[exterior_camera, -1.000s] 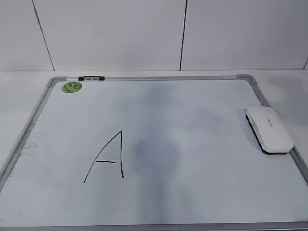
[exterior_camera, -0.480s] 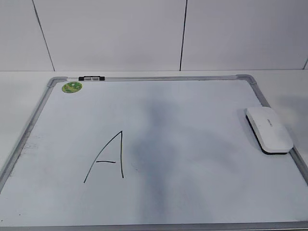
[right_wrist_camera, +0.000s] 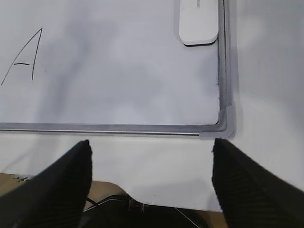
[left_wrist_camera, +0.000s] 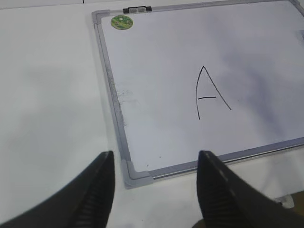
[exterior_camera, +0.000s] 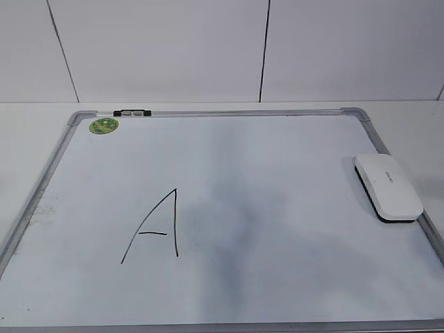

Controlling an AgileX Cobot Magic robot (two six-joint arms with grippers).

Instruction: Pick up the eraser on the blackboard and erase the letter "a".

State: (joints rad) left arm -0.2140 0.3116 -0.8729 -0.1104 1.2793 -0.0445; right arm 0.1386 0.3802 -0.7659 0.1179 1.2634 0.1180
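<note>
Eraser (right_wrist_camera: 199,21): flat on blackboard (right_wrist_camera: 142,95), well ahead of right gripper (right_wrist_camera: 151,156). Both grippers empty (left_wrist_camera: 156,164): right wide open, left partly open.

Smooth white blackboard (exterior_camera: 277,208) in brushed grey metal frame; glossy plastic eraser (exterior_camera: 388,187).

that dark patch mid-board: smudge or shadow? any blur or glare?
Exterior view: soft grey patch on the blackboard right of the capital A, diffuse edges, likely a shadow; eraser sharp, no glare. Left wrist view: left tool blurred close up. Right wrist view: right tool blurred, board in focus.
</note>
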